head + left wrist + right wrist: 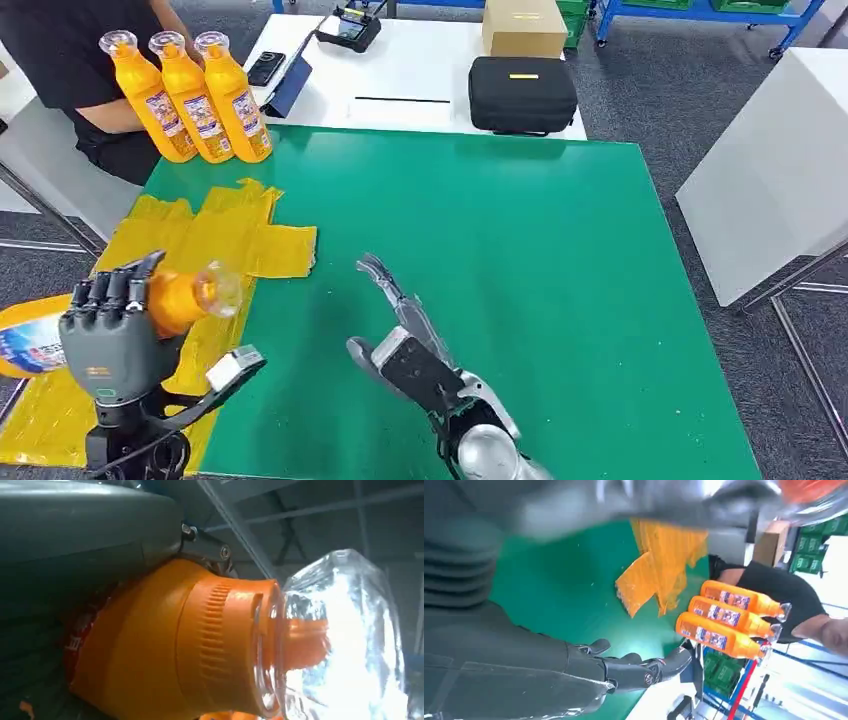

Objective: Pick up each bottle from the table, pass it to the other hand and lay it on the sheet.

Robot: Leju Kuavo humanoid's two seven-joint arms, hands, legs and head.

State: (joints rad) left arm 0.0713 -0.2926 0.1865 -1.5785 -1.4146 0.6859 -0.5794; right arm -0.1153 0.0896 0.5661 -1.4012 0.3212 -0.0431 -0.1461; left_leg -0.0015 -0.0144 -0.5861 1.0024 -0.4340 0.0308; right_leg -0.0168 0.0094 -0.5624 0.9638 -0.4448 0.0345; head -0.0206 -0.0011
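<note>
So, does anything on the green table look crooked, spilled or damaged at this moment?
Only the crumpled yellow plastic sheet: it lies askew and hangs over the table's left edge. The three upright orange bottles look intact, with no spill. The left hand holds a fourth orange bottle sideways.

The head view looks forward and down from high on the robot onto the green table (520, 260), taking in the yellow sheet (215, 235), the three standing bottles (205, 100) at the far left corner and a white table (420, 70) beyond. The left wrist view sits very close behind the held bottle (165, 645), facing upward toward ceiling beams. The right wrist view is turned on its side, looking along the right hand (634, 670) across the table from close by. It shares with the head view the green table (574, 590), the sheet (659, 565) and the three bottles (724, 620)
</note>
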